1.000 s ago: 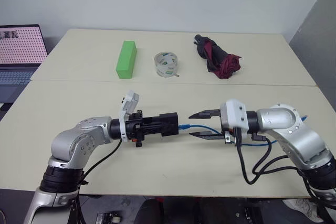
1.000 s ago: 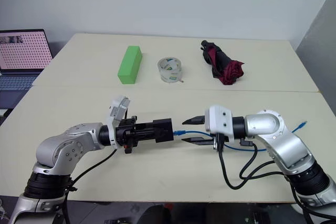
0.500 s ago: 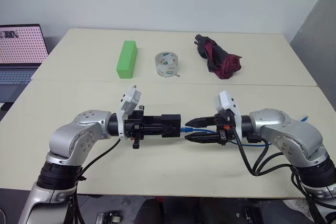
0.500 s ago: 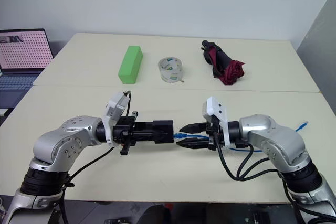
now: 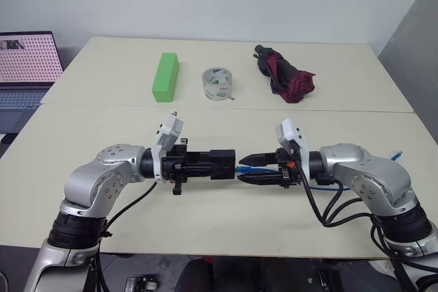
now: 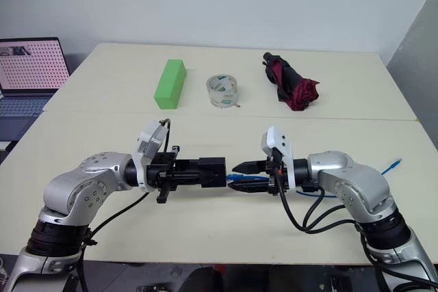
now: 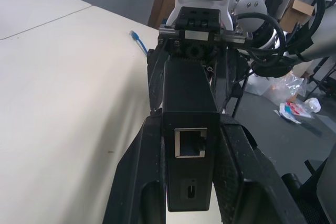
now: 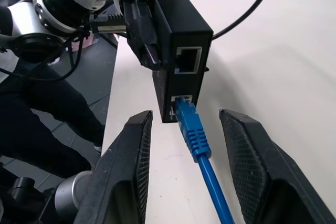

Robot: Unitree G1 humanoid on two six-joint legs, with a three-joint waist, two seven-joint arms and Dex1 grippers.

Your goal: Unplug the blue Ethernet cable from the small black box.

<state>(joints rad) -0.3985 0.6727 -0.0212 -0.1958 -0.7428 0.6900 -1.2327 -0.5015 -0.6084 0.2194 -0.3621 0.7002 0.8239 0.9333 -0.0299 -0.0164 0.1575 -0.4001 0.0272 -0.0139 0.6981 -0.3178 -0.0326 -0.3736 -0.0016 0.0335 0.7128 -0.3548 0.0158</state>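
The laptop (image 5: 24,76) is cut off by the left edge.

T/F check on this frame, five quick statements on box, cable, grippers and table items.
1. The left gripper is shut on the box. True.
2. The cable is already out of the box. False: its plug still sits in a port.
3. The right gripper is clamped on the plug. False: its fingers stand apart on either side of it, not touching.
4. The box has a second, empty port. True.
5. The tape roll lies to the right of the umbrella. False: it lies between the green block and the umbrella.
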